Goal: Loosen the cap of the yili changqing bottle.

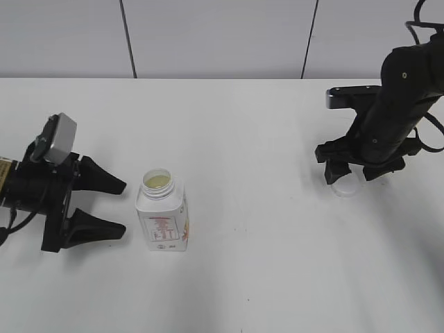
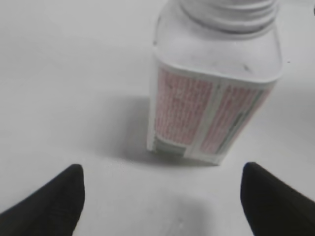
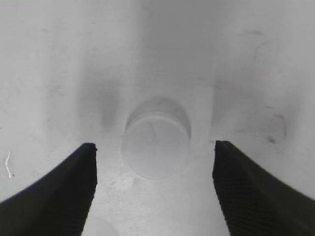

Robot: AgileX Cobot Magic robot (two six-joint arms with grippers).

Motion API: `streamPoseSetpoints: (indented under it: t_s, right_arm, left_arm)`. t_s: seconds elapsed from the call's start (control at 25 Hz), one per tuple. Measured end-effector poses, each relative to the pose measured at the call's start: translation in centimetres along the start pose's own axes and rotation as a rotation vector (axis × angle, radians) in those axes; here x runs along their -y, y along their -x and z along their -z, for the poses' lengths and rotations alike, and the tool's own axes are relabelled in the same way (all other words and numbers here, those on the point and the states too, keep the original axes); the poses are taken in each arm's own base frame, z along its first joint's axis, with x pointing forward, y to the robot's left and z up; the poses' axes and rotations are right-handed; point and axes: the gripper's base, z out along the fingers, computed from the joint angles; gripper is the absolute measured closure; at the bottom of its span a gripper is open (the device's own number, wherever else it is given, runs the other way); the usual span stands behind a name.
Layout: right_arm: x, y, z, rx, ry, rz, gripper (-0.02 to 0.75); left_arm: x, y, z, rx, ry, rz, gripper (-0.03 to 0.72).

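The yili changqing bottle (image 1: 162,211) stands upright on the white table, left of centre, with its neck open and no cap on it. It also shows close up in the left wrist view (image 2: 214,98), with its pink label. My left gripper (image 1: 114,207) is open and empty just left of the bottle, not touching it; its black fingertips frame the table in the left wrist view (image 2: 162,196). The white cap (image 1: 344,185) lies flat on the table at the right. My right gripper (image 1: 355,173) hangs open right above it, and the cap lies between the fingers in the right wrist view (image 3: 156,147).
The white table (image 1: 263,263) spreads on all sides. A grey panelled wall (image 1: 222,35) stands behind its far edge. Nothing else lies on the table.
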Motion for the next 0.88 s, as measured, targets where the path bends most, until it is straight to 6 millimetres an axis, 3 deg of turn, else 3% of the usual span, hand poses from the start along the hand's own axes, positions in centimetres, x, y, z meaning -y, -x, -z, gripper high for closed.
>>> streamPoseSetpoints:
  t_s: [0.2, 0.4, 0.68, 0.88]
  right_arm:
    - [0.0, 0.0, 0.0, 0.000, -0.004, 0.006, 0.162]
    - [0.0, 0.0, 0.0, 0.000, 0.000, 0.000, 0.162]
    - [0.0, 0.0, 0.0, -0.003, -0.004, 0.006, 0.162]
    - [0.1, -0.2, 0.0, -0.027, -0.010, 0.010, 0.162]
  left_arm:
    - [-0.6, 0.6, 2.0, -0.050, 0.106, 0.100, 0.102]
    - [-1.2, 2.4, 4.1, -0.118, 0.273, 0.104, 0.102]
    - [-2.2, 5.8, 8.7, -0.137, 0.689, 0.168, 0.102]
    - [-2.4, 7.1, 12.0, -0.094, 0.998, 0.338, 0.102]
